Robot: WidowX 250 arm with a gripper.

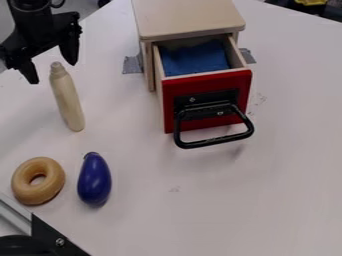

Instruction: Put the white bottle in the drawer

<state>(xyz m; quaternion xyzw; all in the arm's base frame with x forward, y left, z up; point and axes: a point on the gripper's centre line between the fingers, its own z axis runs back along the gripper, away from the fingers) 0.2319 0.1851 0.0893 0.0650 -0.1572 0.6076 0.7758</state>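
A pale table [287, 165] carries a light wooden cabinet [190, 20] near its far edge, with its red-fronted drawer [234, 95] pulled out and blue material inside. At upper left hangs the robot's black gripper [52, 71], its two fingers spread wide and nothing pinched between them. Just below is the white bottle [69, 102], on the table left of the drawer, its narrow cap toward the gripper; from this slant it is hard to tell whether the bottle stands or lies, or whether the fingers are already around its cap. If they are off to one side, closing them could knock the bottle over or away. A grip only on the narrow cap might let it swing, and carried too low, its base could strike the drawer's side. Nearer the viewer sit a tan ring [55, 181] and a slimmer blue toy eggplant [94, 182].
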